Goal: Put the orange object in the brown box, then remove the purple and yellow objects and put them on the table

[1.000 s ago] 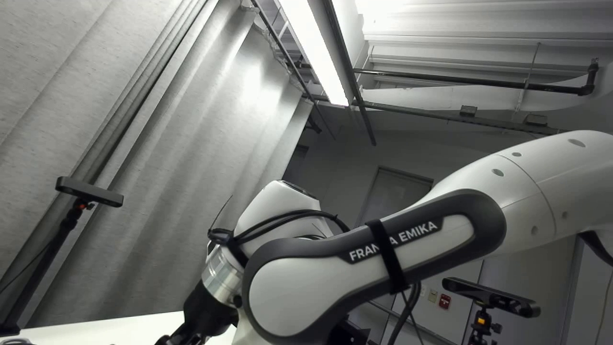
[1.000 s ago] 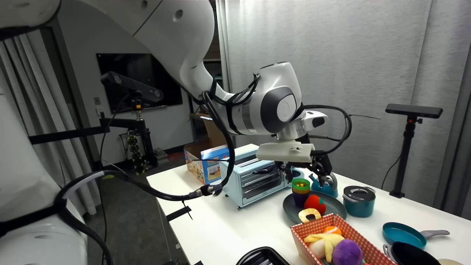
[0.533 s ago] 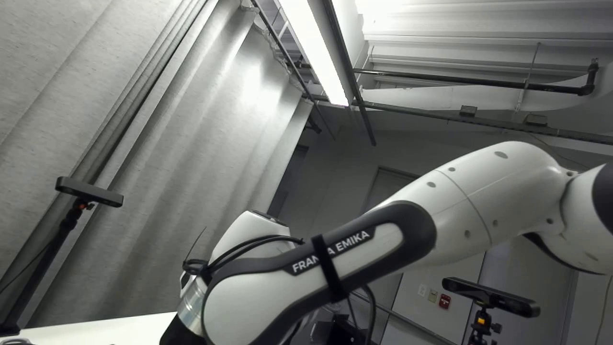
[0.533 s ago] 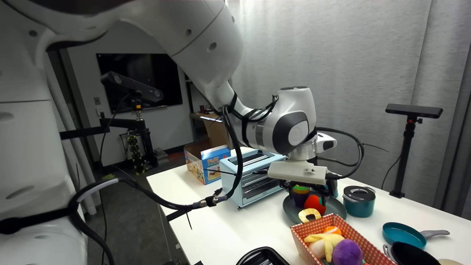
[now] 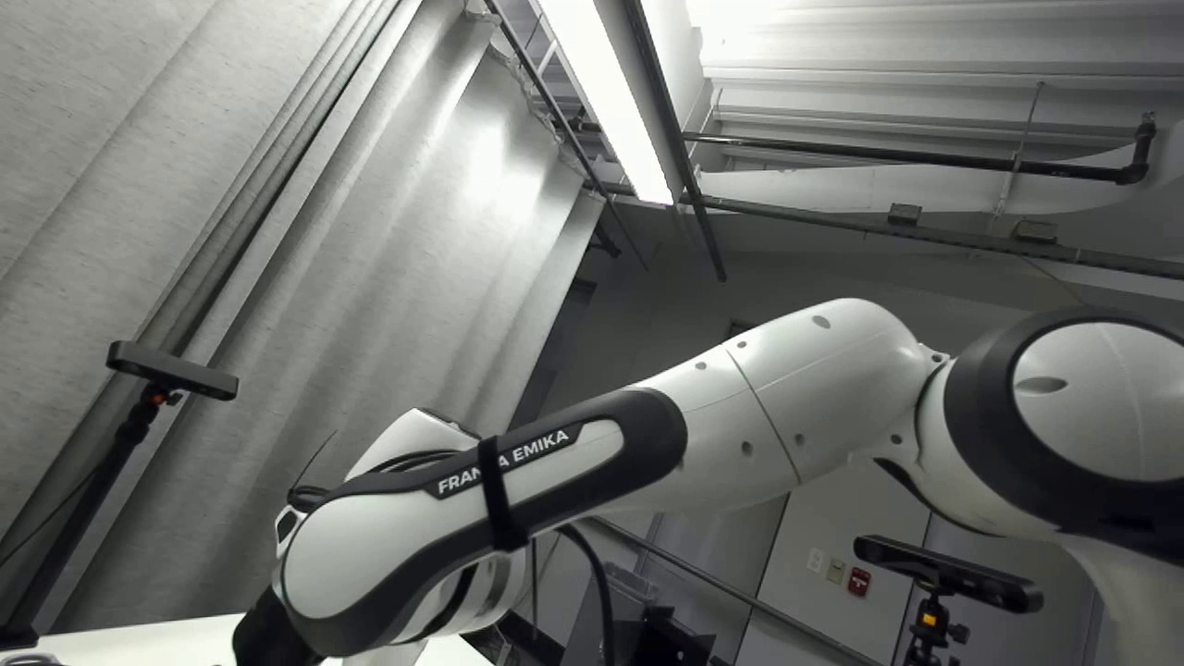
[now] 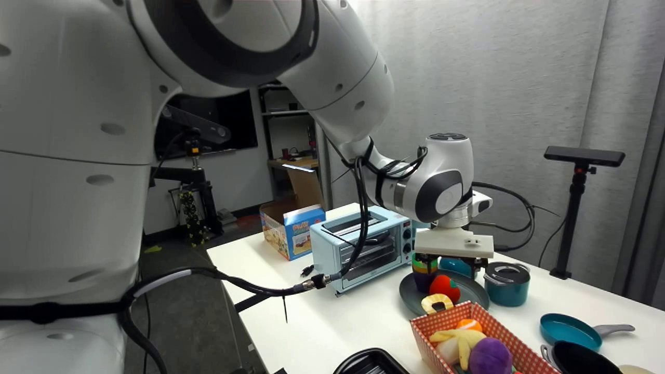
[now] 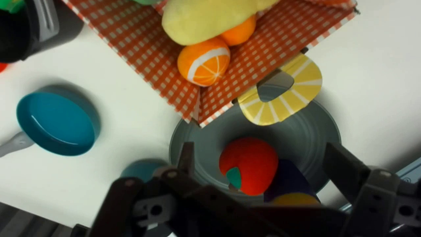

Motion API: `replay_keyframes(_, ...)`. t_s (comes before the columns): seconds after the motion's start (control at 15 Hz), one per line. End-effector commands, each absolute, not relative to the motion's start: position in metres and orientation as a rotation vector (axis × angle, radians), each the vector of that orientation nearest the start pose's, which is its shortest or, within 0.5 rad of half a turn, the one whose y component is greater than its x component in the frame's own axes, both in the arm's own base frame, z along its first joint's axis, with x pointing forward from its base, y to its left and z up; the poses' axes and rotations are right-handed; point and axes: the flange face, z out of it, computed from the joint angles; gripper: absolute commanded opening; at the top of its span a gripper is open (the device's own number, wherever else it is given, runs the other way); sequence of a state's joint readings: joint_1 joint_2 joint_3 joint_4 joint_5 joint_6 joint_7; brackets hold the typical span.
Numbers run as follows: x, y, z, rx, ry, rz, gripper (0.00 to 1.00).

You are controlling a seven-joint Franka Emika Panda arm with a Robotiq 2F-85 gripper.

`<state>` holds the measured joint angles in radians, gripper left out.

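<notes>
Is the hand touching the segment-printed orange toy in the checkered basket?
Apart. In the wrist view, the open hand shows clear of the orange toy, with the checkered basket's wall and part of the plate visible between them.

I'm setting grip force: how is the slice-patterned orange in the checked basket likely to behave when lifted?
The slice-patterned orange is probably soft and light, since its matte surface looks like padded fabric. Being rounded, it may roll if nudged, though the walls of the checked basket should limit that.
</notes>
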<state>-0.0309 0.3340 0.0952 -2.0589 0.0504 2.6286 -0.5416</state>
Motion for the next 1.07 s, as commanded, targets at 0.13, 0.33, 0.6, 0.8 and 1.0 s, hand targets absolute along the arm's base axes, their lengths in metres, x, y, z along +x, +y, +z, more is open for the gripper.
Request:
replay_keyframes(0.13,0.659,0.057,0.28,-2.861,-0.921,-0.53,1.0)
replay_keyframes(0.33,0.672,0.068,0.264,-2.81,-0.943,-0.561,1.0)
replay_keyframes(0.6,0.691,0.074,0.237,-2.802,-0.938,-0.585,1.0)
replay_keyframes(0.8,0.703,0.071,0.215,-2.796,-0.916,-0.586,1.0)
replay_keyframes(1.0,0.715,0.071,0.193,-2.787,-0.889,-0.573,1.0)
